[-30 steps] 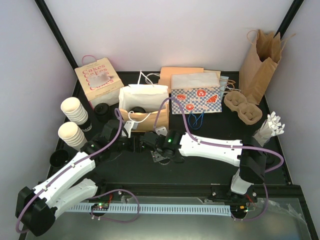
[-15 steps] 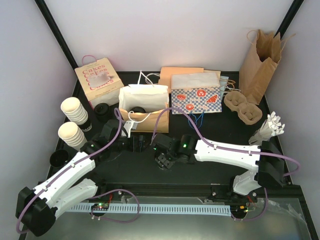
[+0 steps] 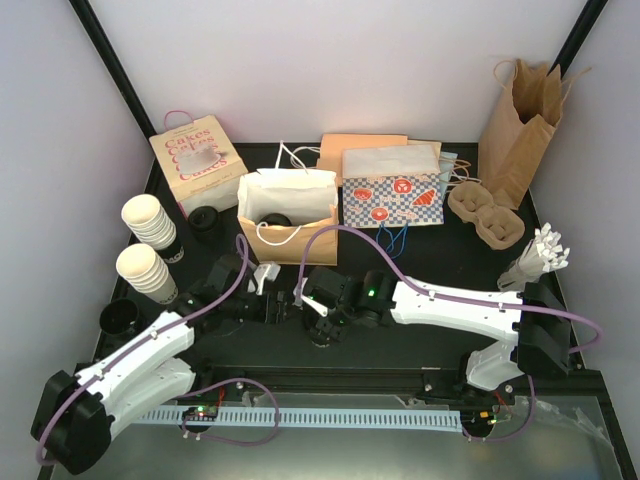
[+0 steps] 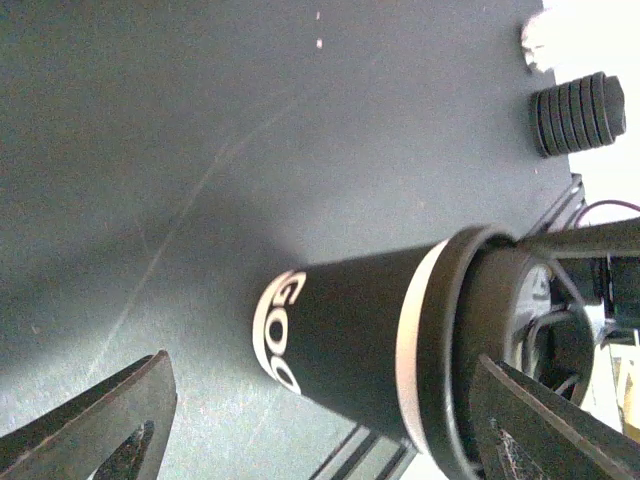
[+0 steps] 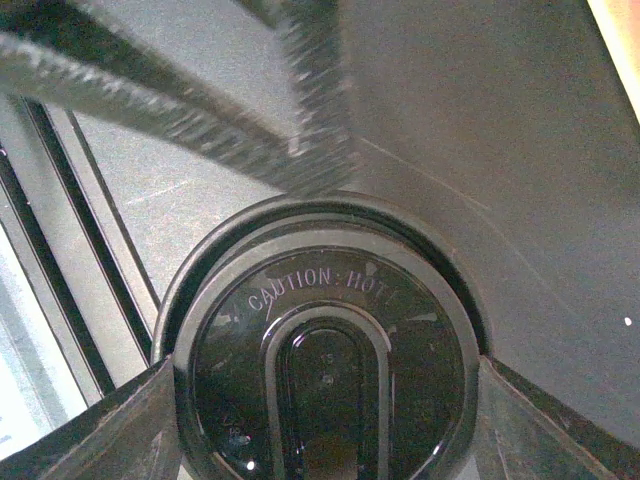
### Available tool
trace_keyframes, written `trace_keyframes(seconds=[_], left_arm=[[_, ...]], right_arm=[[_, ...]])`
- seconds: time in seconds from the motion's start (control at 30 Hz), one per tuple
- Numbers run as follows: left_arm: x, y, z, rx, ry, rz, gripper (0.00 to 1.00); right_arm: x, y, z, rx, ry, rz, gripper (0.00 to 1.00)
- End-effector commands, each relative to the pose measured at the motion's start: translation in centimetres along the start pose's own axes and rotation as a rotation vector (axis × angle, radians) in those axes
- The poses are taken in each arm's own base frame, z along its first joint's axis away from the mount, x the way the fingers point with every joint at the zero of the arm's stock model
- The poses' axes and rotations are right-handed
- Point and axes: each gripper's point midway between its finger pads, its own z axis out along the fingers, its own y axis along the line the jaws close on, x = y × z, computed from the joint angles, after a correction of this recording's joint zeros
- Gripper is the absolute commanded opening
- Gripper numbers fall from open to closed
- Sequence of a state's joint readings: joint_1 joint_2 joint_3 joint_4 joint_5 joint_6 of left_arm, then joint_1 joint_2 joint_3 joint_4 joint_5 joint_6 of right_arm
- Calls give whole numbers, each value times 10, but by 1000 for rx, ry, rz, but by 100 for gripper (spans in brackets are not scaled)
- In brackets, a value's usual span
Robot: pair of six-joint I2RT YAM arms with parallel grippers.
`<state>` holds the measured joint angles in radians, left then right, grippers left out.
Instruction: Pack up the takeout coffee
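At the centre of the overhead frame, the right claw (image 5: 325,410) pinched the coffee cup (image 4: 350,330) by its black lid (image 5: 325,370). The left claw (image 4: 320,390) stood spread beside the cup, not touching it.

Your left arm (image 3: 130,362) starts at its base at the near left corner. It stretches up and to the right, long and low. Your left gripper (image 4: 320,365) sits near the middle. Its two fingers (image 4: 100,420) stand wide apart, both just short of the takeout coffee (image 4: 340,330).

Your right arm (image 3: 450,305) starts at the near right, bends at the elbow, and reaches far over to the left. Your right gripper (image 5: 325,365) points down. Its fingers (image 5: 120,430) press on both sides of the takeout coffee's top. Your two grippers are just beside each other.
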<state>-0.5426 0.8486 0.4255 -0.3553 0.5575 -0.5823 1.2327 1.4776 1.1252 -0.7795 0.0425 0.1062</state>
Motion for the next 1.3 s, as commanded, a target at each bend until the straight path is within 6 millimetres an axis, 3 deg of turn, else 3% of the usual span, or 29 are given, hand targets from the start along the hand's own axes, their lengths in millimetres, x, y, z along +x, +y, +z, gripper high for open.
trace_keyframes(seconds=[0.0, 0.17, 0.6, 1.1, 1.27], left_arm=[[7, -16, -5, 108, 8, -48, 81], [13, -18, -9, 127, 3, -67, 72], [18, -10, 2, 138, 26, -96, 65], [16, -2, 15, 110, 59, -117, 64], [22, 14, 23, 50, 85, -155, 63]], right_arm=[[10, -3, 10, 3, 25, -7, 69], [11, -4, 11, 4, 20, -2, 69], [15, 0, 13, -18, 44, -17, 69], [22, 7, 22, -56, 103, -46, 68], [25, 9, 26, -69, 121, -52, 68]])
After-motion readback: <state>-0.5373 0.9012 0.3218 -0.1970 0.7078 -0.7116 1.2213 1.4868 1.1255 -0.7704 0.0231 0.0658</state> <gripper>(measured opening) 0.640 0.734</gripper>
